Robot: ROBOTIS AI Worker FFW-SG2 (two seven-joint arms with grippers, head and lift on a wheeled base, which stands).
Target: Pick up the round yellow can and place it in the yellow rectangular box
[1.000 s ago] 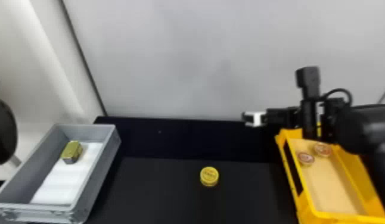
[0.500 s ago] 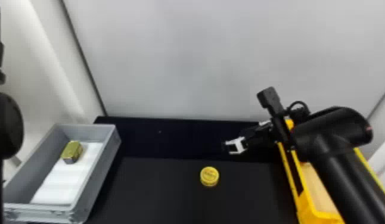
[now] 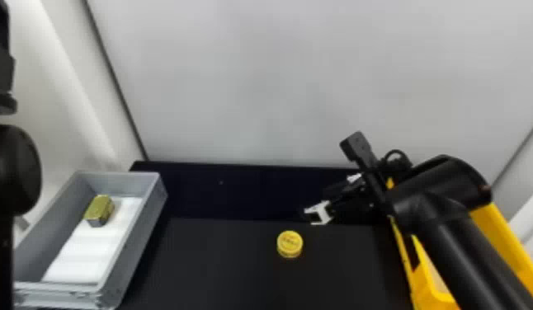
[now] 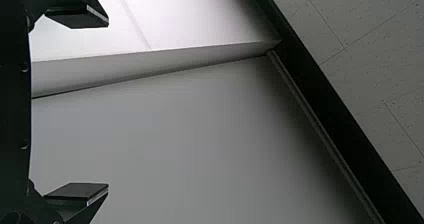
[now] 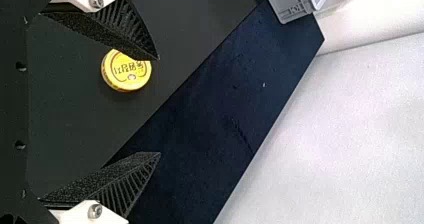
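Note:
The round yellow can [image 3: 289, 244] stands on the black table, lid up. Just beyond it and to its right, in the head view, is my right gripper [image 3: 318, 200], pointing left. In the right wrist view, one finger of the right gripper [image 5: 159, 106] overlaps the edge of the can [image 5: 125, 73]; the fingers stand wide apart with nothing held. At the right, the yellow box [image 3: 503, 243] is partly hidden beneath the right arm. My left arm [image 3: 10, 165] is at the left edge, and the left gripper [image 4: 107, 105] is open and empty, facing wall and ceiling.
A grey bin [image 3: 150, 206] stands at the left, holding a gold-green tin [image 3: 100, 210] on a white sheet [image 3: 92, 251]. A pale wall [image 3: 298, 82] rises behind the table [image 3: 220, 264]. The bin's corner [image 5: 292, 6] shows in the right wrist view.
My right gripper has come left and nearer from above the yellow box, closer to the can, and its arm now covers more of the box. The left arm has shifted slightly inward at the left edge.

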